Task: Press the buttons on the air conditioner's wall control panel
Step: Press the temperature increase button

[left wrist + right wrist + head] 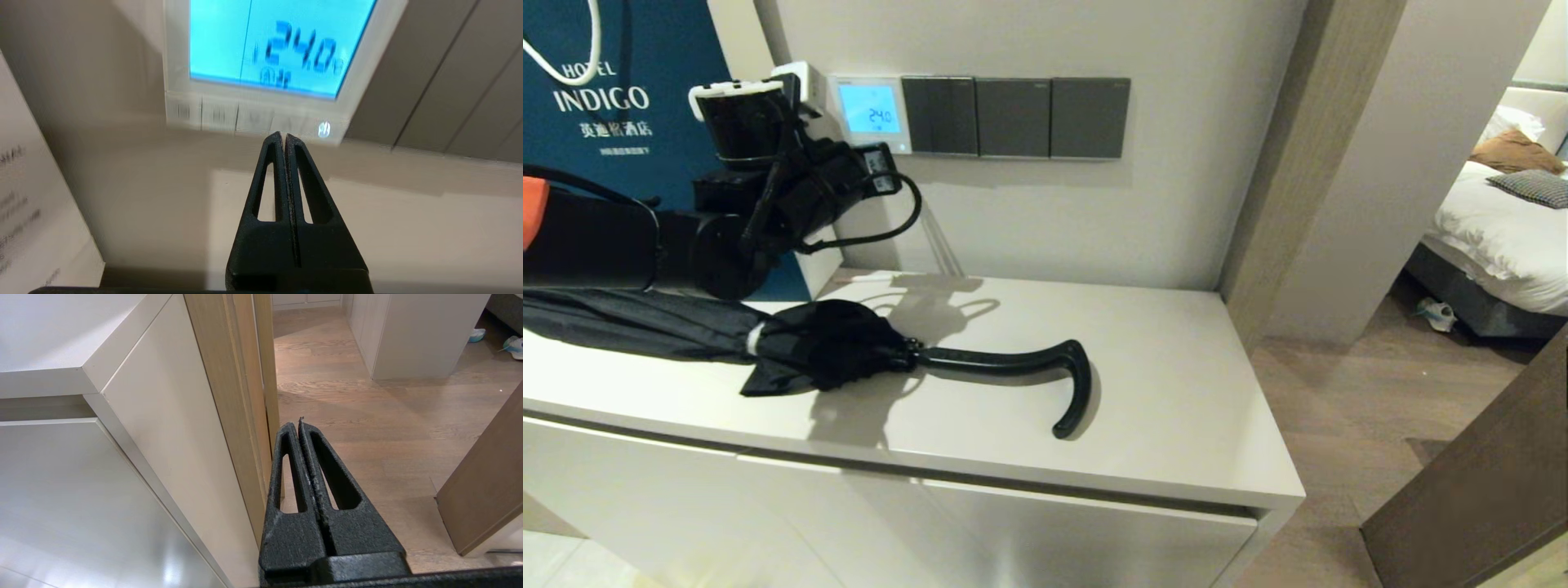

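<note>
Up close, white wall control panel (261, 61) lit blue, left claw (282, 136) pinched together below its buttons (220, 116).

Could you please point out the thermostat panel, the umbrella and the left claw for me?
thermostat panel (870, 109), head view, middle of its lit blue screen.
umbrella (980, 363), head view, straight part of its black handle.
left claw (284, 135), left wrist view, closed tips just below the button row.

A small square white wall panel (869, 113) sits left of and against dark grey switch plates (1016, 118). Its screen glows light blue, reading 24.0. Small white buttons (253, 120) line its lower edge.
</note>
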Motion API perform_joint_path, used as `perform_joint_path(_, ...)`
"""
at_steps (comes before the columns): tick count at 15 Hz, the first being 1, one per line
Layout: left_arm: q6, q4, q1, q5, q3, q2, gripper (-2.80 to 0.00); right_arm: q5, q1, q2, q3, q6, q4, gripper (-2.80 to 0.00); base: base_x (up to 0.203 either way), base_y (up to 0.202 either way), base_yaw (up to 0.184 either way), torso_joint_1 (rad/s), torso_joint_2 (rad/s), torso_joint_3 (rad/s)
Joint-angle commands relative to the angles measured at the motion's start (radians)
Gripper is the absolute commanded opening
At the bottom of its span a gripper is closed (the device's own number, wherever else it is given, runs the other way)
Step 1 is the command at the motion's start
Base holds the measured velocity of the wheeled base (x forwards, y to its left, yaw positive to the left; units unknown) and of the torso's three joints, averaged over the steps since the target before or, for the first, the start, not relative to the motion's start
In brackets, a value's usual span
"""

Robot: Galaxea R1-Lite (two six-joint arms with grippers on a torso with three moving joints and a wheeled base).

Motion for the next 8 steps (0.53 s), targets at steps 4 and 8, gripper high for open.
perform_joint_path(4,-0.003,0.017,0.0,0.0,-0.051,0.041,-2.8,0.0,0.0,0.001,0.002,0.0,0.0,-2.8,0.0,0.0,0.0,0.0,0.0,0.0)
perform_joint_path(8,-0.003,0.017,0.003,0.0,-0.051,0.04,-2.8,0.0,0.0,0.001,0.002,0.0,0.0,-2.8,0.0,0.0,0.0,0.0,0.0,0.0)
